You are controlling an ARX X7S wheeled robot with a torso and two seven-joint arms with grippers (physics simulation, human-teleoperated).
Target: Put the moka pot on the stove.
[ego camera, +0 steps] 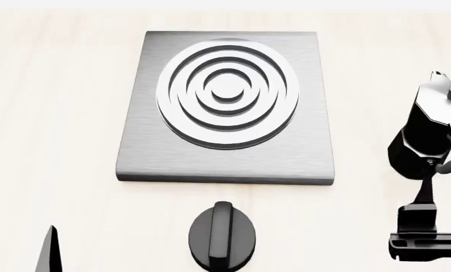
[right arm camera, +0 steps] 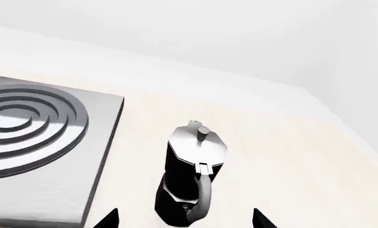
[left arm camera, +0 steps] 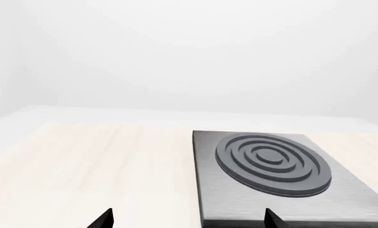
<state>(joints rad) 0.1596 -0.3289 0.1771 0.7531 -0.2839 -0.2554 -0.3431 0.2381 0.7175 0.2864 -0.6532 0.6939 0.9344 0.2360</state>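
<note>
The moka pot [ego camera: 428, 127], black and faceted with a silver lid and a black side handle, stands upright on the pale wooden table to the right of the stove [ego camera: 225, 107]. In the right wrist view the pot [right arm camera: 192, 175] is centred between my right gripper's [right arm camera: 184, 219] two open fingertips, handle towards the camera, with gaps on both sides. In the head view my right gripper [ego camera: 424, 198] sits just in front of the pot. My left gripper [left arm camera: 187, 221] is open and empty, low over the table at the stove's [left arm camera: 271, 164] near left corner.
A round black dial knob [ego camera: 223, 235] lies on the table in front of the stove. One left finger [ego camera: 50, 255] shows at the lower left of the head view. The table's far edge meets a white wall.
</note>
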